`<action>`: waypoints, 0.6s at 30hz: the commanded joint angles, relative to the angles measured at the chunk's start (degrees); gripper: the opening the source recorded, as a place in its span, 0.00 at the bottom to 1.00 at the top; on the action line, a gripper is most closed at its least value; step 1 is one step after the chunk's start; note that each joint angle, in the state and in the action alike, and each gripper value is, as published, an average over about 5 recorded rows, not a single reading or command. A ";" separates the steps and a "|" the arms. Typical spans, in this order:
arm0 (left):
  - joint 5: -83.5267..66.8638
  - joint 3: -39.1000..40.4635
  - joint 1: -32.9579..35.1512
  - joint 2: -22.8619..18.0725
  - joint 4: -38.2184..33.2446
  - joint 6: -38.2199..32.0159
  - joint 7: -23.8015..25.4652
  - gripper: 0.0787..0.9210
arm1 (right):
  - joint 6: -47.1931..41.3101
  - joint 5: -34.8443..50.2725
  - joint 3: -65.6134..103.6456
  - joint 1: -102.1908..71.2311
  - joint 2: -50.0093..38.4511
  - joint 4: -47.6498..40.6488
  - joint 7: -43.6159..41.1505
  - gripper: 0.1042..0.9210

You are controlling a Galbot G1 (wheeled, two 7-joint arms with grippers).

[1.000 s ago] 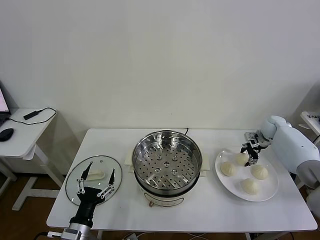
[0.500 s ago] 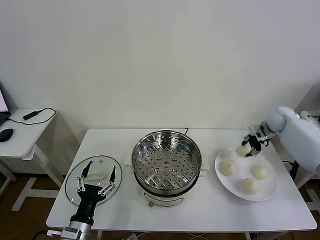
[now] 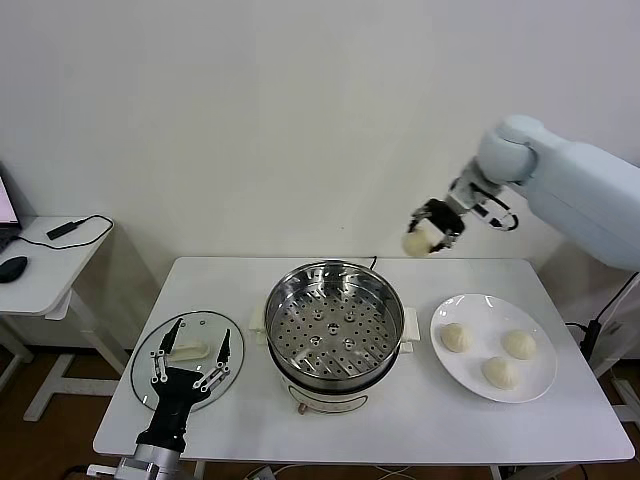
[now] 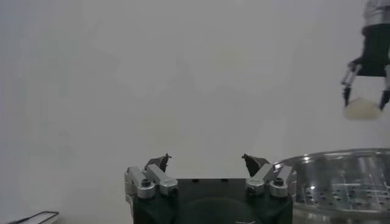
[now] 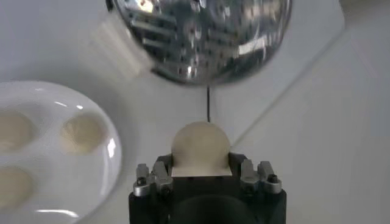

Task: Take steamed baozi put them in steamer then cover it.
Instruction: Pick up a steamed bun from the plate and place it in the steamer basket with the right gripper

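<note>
My right gripper (image 3: 429, 230) hangs high in the air, above the table between the steamer (image 3: 334, 268) and the white plate (image 3: 538, 383), shut on one cream-white baozi (image 3: 419, 241). The right wrist view shows that baozi (image 5: 200, 146) pinched between the fingers, with the steamer (image 5: 201, 36) far below. Three baozi (image 3: 456, 337) lie on the plate. The steamer's perforated tray is bare. The glass cover (image 3: 146, 358) lies flat on the table at the left. My left gripper (image 3: 202, 336) is open high above the table, pointing nearly level.
The steamer stands mid-table on a cream base, with its front knob near the table's front edge. A side desk (image 3: 40, 265) with a cable and a mouse stands farther left. A white wall runs behind the table.
My right gripper has lifted one baozi off the plate and carried it up and to the left, towards the steamer. Three baozi are left on the plate. The left arm has stayed put.
</note>
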 commanded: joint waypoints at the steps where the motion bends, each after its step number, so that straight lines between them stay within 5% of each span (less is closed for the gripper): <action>1: -0.12 -0.07 0.23 -0.04 -0.51 -0.18 0.04 0.88 | 6.34 -2.63 -4.87 2.89 7.45 7.04 0.25 0.65; 18: -0.60 -1.07 0.96 0.04 -0.99 -0.58 -0.08 0.88 | 3.94 -15.21 0.22 -12.23 15.24 -1.08 1.17 0.66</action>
